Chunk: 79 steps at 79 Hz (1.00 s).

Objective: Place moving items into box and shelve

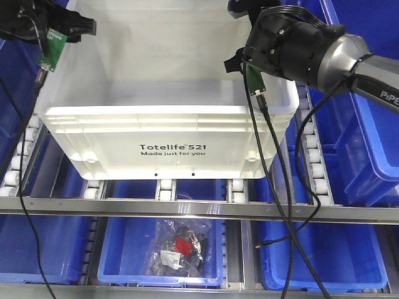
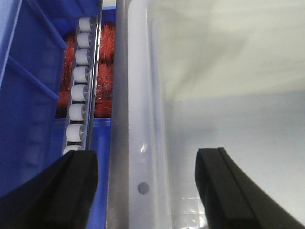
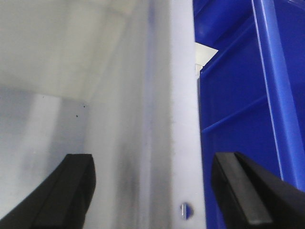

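Observation:
The white box, printed "Totelife 521", sits on the roller rails. My left gripper is open over the box's left rim; in the left wrist view its black fingers straddle the rim, one outside and one inside. My right gripper is open over the right rim; in the right wrist view its fingers straddle the white rim the same way. Neither finger pair touches the rim. The moving items do not show in any view.
Blue bins stand left and right of the box, close to its sides. White rollers run along the rails. A lower blue bin holds a clear bag of parts. Cables hang from both arms.

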Available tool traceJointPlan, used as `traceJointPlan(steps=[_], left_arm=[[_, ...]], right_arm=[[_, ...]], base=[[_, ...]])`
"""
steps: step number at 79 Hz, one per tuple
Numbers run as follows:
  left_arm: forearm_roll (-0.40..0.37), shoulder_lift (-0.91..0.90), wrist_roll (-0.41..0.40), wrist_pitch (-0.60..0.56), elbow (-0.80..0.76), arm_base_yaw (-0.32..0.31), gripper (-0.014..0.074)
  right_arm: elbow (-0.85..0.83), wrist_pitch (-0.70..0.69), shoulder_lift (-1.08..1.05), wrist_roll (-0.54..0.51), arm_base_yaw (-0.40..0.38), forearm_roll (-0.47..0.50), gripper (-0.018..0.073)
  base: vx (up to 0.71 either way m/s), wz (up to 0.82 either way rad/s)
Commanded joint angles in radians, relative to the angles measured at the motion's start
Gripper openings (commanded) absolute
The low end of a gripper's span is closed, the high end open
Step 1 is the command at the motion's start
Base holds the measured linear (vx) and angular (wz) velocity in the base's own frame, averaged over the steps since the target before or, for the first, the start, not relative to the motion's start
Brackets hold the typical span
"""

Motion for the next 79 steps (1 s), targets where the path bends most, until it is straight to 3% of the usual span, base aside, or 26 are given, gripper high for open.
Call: traceJointPlan(steps=[1, 22, 45, 60, 79], left_arm=[[0.023, -0.044, -0.01, -0.062, -0.031, -0.008, 0.0551], [0.02, -0.069, -0.011, -0.027, -0.031, -0.008, 0.0551], [0.016, -0.103, -0.011, 0.044, -0.031, -0.008, 0.0551], [-0.041, -0.138, -0.011, 0.169, -0.031, -0.008, 0.0551], [-0.074, -0.183, -0.01, 0.188, -0.031, -0.008, 0.0551]], right_arm=[[-0.015, -0.007, -0.026, 0.059, -0.005, -0.017, 0.0559], [-0.015, -0.023, -0.142, 0.069, -0.005, 0.025, 0.0557], [-0.015, -0.041, -0.238, -0.143, -0.005, 0.293, 0.0557], [-0.015, 0.126, -0.243, -0.226, -0.005, 0.341, 0.0557], [-0.015, 0.141, -0.251, -0.277, -0.006, 0.401, 0.0557]], base=[[0.0, 0.0], [0.0, 0.0], [0.0, 0.0], [0.0, 0.0], [0.0, 0.0]])
